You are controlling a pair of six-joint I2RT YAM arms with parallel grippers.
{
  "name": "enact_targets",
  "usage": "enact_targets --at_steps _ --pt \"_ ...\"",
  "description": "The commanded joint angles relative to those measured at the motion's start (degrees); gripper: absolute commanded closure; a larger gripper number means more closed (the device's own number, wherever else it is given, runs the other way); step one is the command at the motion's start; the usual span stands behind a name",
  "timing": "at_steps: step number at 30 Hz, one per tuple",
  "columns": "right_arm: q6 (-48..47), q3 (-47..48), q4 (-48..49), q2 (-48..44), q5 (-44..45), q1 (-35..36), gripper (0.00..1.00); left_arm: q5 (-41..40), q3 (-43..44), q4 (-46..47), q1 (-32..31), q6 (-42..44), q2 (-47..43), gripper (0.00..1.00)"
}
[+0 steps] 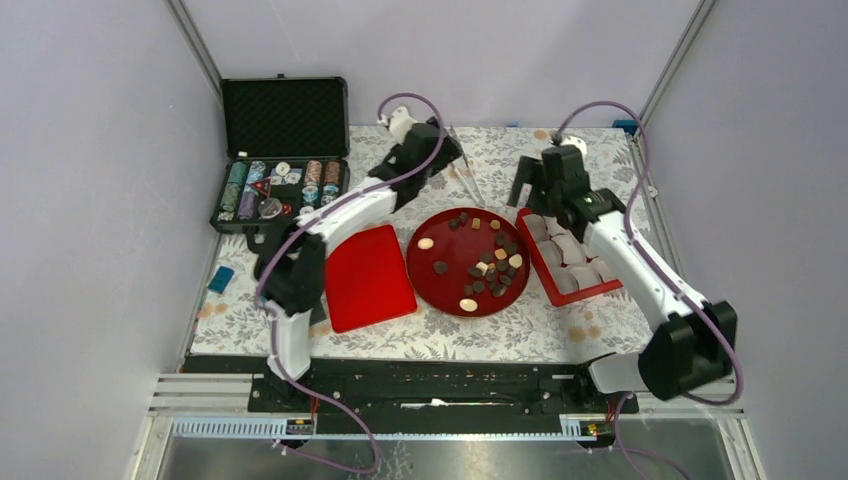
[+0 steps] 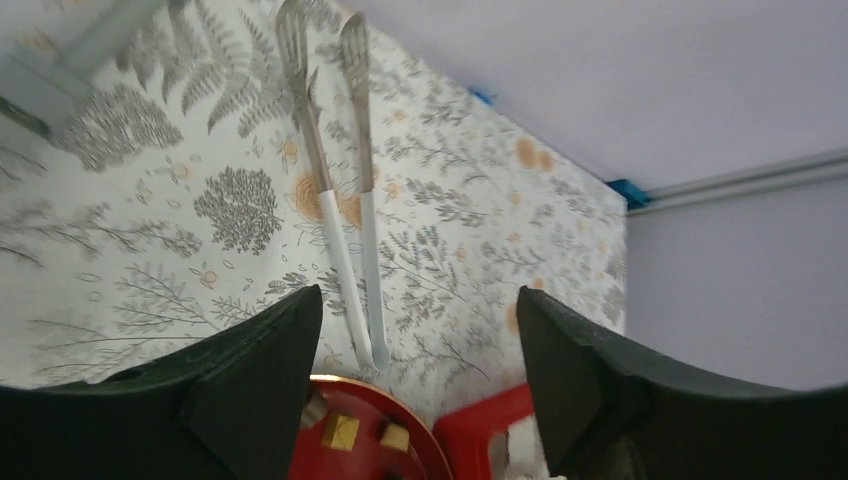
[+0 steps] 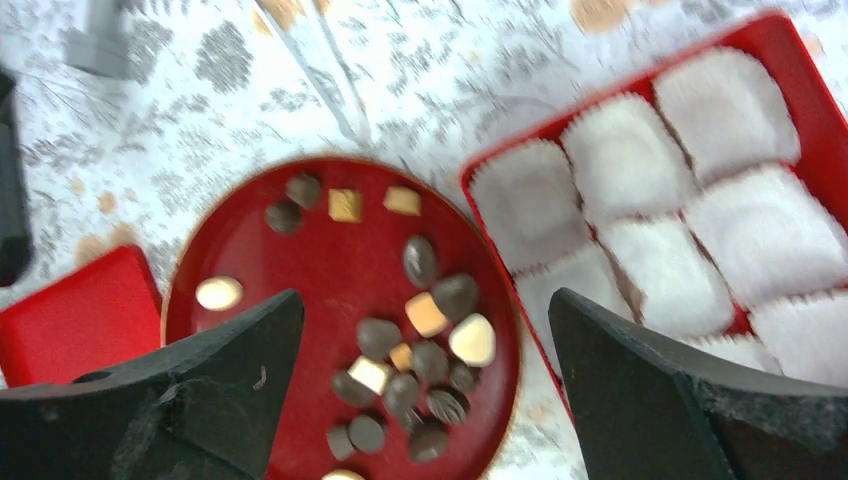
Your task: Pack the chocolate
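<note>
Left pincer (image 2: 418, 330): I see its fingers spread apart with nothing between them. It hangs over the flowered cloth (image 1: 500, 330) at about 12 o'clock from the plate.
Right pincer (image 3: 425, 310): wide open and holding nothing. It hangs at about 1 o'clock from the plate, over the far end of the box.
Chocolate (image 1: 490, 265): small loose pieces, mostly dark brown with a few tan and cream. They lie on the round red plate (image 1: 440, 290) mid-table, bunched thickest toward its 4 o'clock side.
Box (image 1: 532, 245): a red tray just beside the plate at 3 o'clock, lined with white paper cups (image 1: 570, 255). My right arm crosses over part of it.
Lid (image 1: 365, 275): a flat red square at the plate's 9 o'clock, close to its rim.
Tongs (image 2: 345, 230): metal with white handles, lying flat on the cloth at the plate's 12 o'clock. The handle end is nearest the rim; whether it touches, I cannot tell.
Poker chip case (image 1: 285, 185): black and open, at 10 o'clock, on the cloth's far left corner.
</note>
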Motion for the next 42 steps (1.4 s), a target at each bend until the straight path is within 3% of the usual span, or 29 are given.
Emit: enact_targets --at_steps 1,4,11,15,24,42 --pt "-1.0 10.7 -0.2 11.8 0.5 2.4 0.01 7.3 -8.1 2.0 4.3 9.5 -13.6 0.21" --pt "-2.5 19.4 -3.7 21.8 7.4 4.6 0.0 12.2 -13.2 -1.5 6.4 13.2 -19.0 0.19" --pt "-7.9 39.6 -6.7 41.8 -0.8 4.7 0.01 14.3 -25.2 -7.8 6.7 21.9 -32.4 0.17" --pt "-9.6 51.9 -9.2 51.4 -2.9 4.7 0.0 18.2 -30.8 -10.6 7.9 20.8 -38.0 0.02" --pt "-13.1 81.1 -21.0 71.6 -6.1 5.4 0.0 26.7 -39.5 -12.2 8.2 19.6 -46.9 0.01" --pt "-14.5 82.1 -15.2 79.3 -1.7 6.8 0.0 27.5 -42.2 -13.5 8.2 18.9 -48.9 0.01"
